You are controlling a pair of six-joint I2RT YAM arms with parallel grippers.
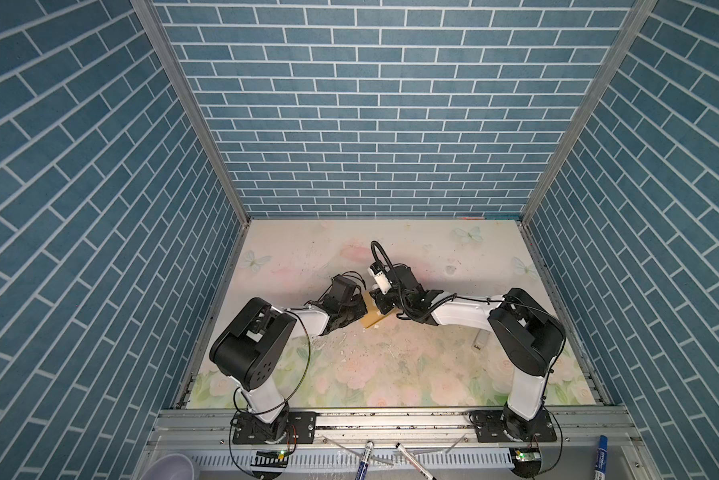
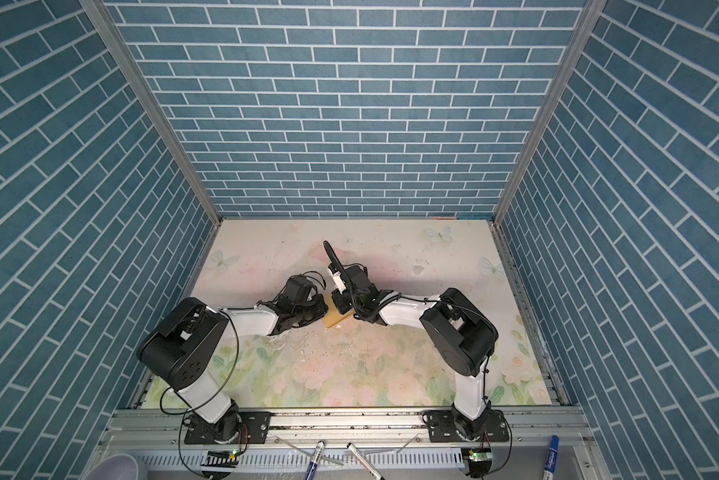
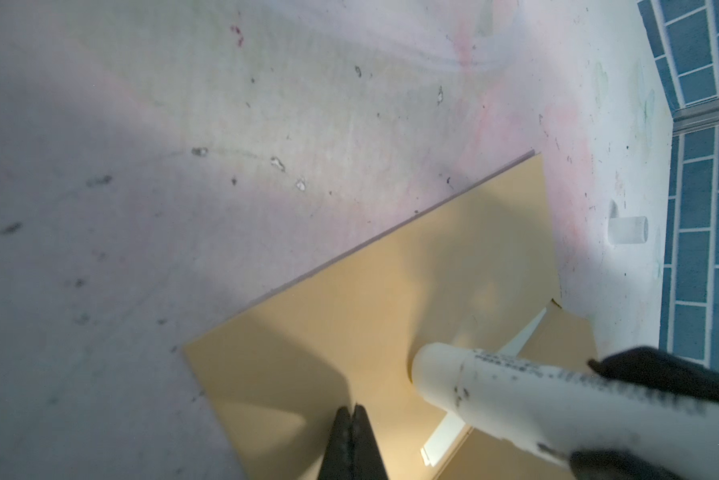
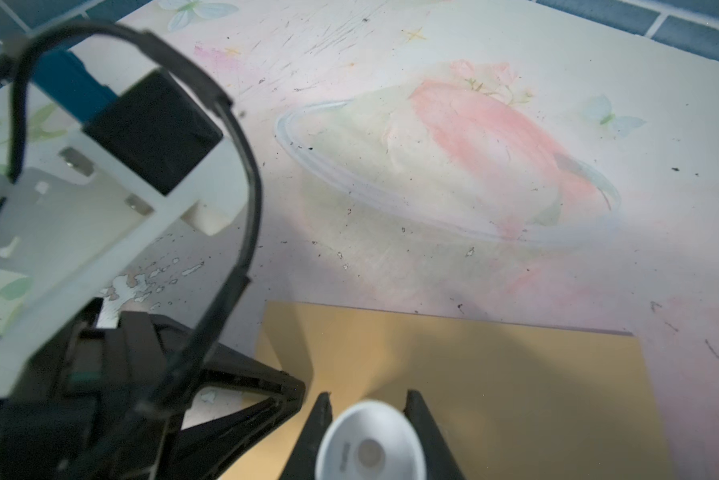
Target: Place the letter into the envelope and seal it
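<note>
Presently, sealing step: envelope (image 3: 349, 311) flat on table mat (image 1: 391, 365), left gripper (image 3: 353, 415) fully closed, empty, tips upon it; right gripper (image 4: 368, 397) clamping white glue stick (image 3: 495, 395) above; next, probably glue along flap; letter not plainly visible.

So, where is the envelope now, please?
In both top views the envelope lies mid-table between the left hand and right hand, under the latter's white tube.
</note>
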